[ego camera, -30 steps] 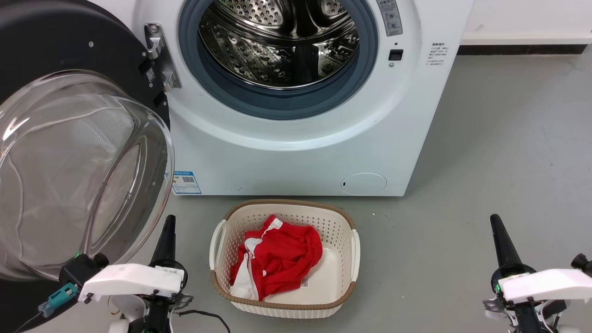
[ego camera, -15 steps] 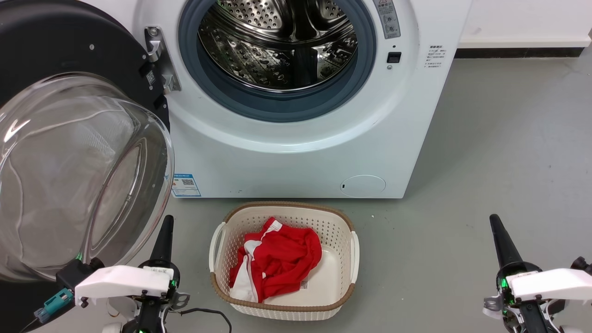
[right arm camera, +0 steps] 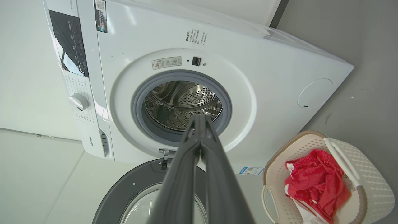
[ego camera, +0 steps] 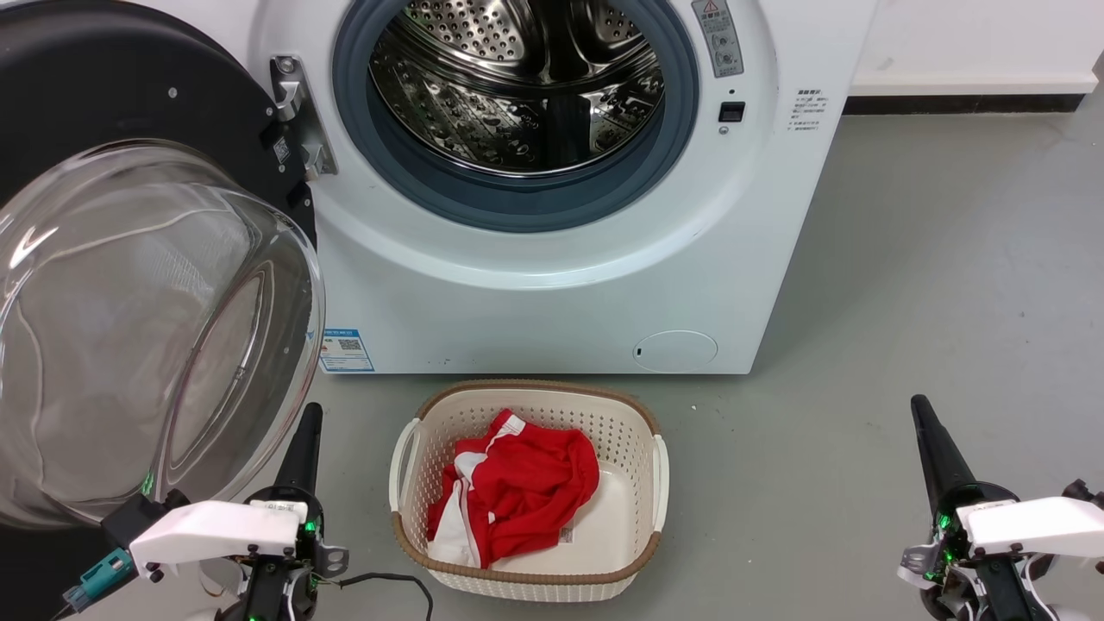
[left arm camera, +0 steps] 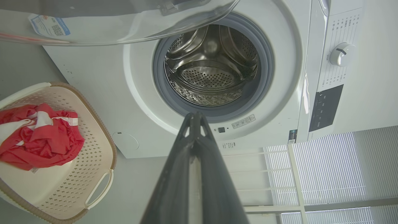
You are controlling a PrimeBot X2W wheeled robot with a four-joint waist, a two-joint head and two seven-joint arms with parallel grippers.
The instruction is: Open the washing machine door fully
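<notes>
Red cloth (ego camera: 526, 483) is contained in basket (ego camera: 535, 386) between left gripper (ego camera: 310, 412) and right gripper (ego camera: 919, 407), both pinched together; door (ego camera: 129, 328) is swung open beside the left. Dial (left arm camera: 341, 53) is shown from the wrists.

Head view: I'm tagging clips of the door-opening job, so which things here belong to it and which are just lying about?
Job:
washing machine door, swung open at view left
left gripper, shut, beside its glass
right gripper, shut

Lying about:
laundry basket
red garment in it
round cover panel
</notes>
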